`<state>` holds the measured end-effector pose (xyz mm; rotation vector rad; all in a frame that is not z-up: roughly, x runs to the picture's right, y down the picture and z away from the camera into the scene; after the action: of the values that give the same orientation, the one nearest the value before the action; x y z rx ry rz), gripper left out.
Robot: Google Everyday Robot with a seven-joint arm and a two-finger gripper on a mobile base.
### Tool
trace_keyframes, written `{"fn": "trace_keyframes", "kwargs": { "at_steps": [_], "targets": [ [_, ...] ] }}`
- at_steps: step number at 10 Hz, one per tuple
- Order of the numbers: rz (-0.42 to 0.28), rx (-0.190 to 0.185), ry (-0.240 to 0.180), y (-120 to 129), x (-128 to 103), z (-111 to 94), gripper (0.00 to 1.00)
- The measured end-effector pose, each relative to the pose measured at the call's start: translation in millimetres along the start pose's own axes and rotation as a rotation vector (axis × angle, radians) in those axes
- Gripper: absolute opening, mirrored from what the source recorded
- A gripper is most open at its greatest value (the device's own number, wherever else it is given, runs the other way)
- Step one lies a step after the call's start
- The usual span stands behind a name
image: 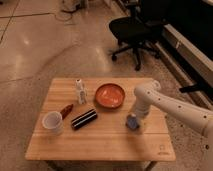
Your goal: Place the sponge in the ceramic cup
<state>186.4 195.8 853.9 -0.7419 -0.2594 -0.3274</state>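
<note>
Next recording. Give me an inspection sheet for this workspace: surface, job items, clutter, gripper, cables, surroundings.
Surface: wooden table with a light top.
Job's things: blue sponge lies on the right part of the table. White cup stands upright at the front left, far from the sponge, and nothing shows inside it.
Clutter: orange bowl at the middle back, upright clear bottle, dark striped bar, and a small red item beside the cup.
Gripper: gripper is lowered right at the sponge. Whether it grips cannot be told.
Cables: nothing seen on the table. A dark tangle on the far floor may be cables.
Surroundings: black office chair behind the table, on a polished floor.
</note>
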Motion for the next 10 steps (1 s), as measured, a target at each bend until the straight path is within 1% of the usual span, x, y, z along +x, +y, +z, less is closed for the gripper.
{"fn": "trace_keyframes", "kwargs": {
  "at_steps": [3, 5, 6, 7, 8, 9, 10],
  "targets": [
    [0.055, 0.017, -0.029, 7, 1, 6, 0.37],
    [0.063, 0.039, -0.044, 5, 0, 1, 0.16],
    [0.057, 0.049, -0.051, 4, -2, -7, 0.06],
    [0.043, 0.068, -0.062, 0, -6, -20, 0.01],
    [0.027, 0.083, -0.073, -2, -11, -33, 0.00],
    [-0.009, 0.090, -0.089, -4, -22, -52, 0.00],
    [-0.041, 0.094, -0.102, -4, -33, -65, 0.00]
  ]
}}
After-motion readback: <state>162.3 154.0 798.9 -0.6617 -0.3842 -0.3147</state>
